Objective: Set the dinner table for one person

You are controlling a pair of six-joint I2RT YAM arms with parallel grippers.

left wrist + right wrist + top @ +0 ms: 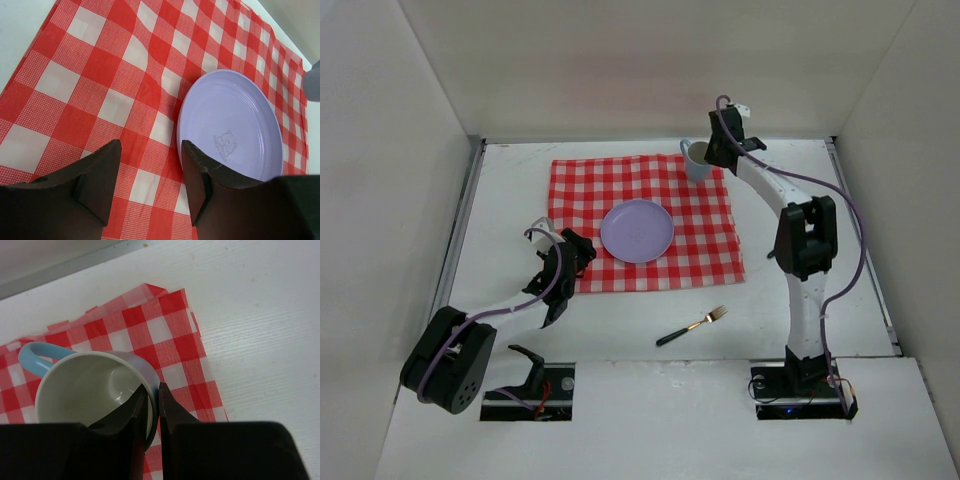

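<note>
White and flat, the dinner table (pixel 520 180) fills the floor of the box, with white walls around it. From the top camera, call the far wall 12 o'clock.

You can see a red-and-white checked cloth (pixel 580 195) lying on the middle of the table. A light purple plate (pixel 636 230) sits on the cloth, close to its middle.

Look at 1 o'clock from the plate. A light blue mug (pixel 696 160) is at the far right corner of the cloth. Your right gripper (pixel 715 150) is clamped on the mug's rim. In the right wrist camera, 1 finger of the gripper (pixel 152 390) is inside the mug (pixel 85 390) and 1 is outside, pinching the wall between them. The mug's handle points away from the fingers. You cannot tell if the mug rests on the cloth or hangs just above it.

Your left gripper (pixel 582 250) is at 8 o'clock from the plate, over the cloth's near left part. Its 2 fingers are about half open. In the left wrist camera, only cloth (pixel 100 75) shows between the fingers (pixel 150 150), and the plate (pixel 235 125) is just beside 1 of them.

A fork (pixel 692 325) with a black handle lies on the bare table at 5 o'clock from the plate, off the cloth. Its prongs point to 2 o'clock.
</note>
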